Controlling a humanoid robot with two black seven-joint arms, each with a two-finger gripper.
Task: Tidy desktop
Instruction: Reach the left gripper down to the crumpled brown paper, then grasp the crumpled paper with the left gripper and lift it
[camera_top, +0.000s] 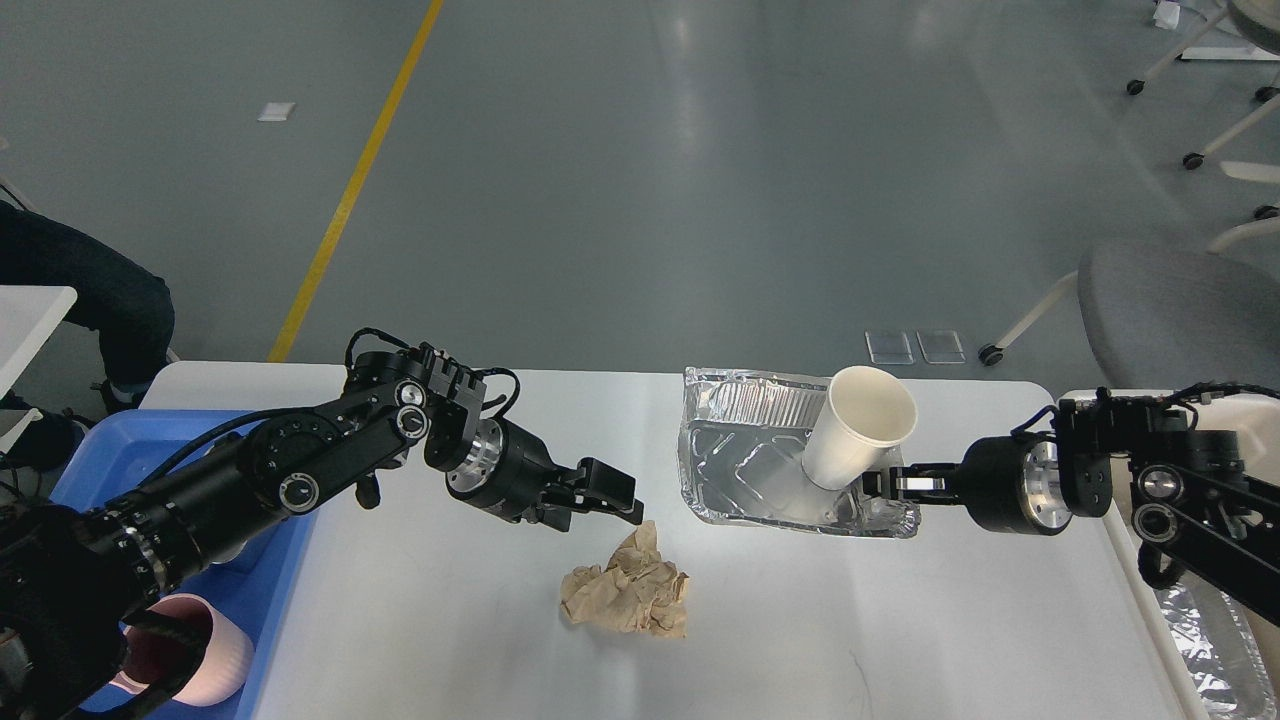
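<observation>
The white desktop (900, 620) carries a crumpled brown paper ball (628, 592) near its middle. My left gripper (606, 497) hangs just above and behind the ball, fingers apart, holding nothing. To the right is a silver foil tray (745, 465) with a white paper cup (858, 425) leaning inside it. My right gripper (880, 483) is shut on the foil tray's near right rim, below the cup.
A blue plastic tray (95, 465) lies at the left edge, largely hidden by my left arm, with a pink mug (205, 660) in its near corner. A cream bin (1200, 620) holding foil stands at the right edge. A grey chair (1180, 310) is beyond it.
</observation>
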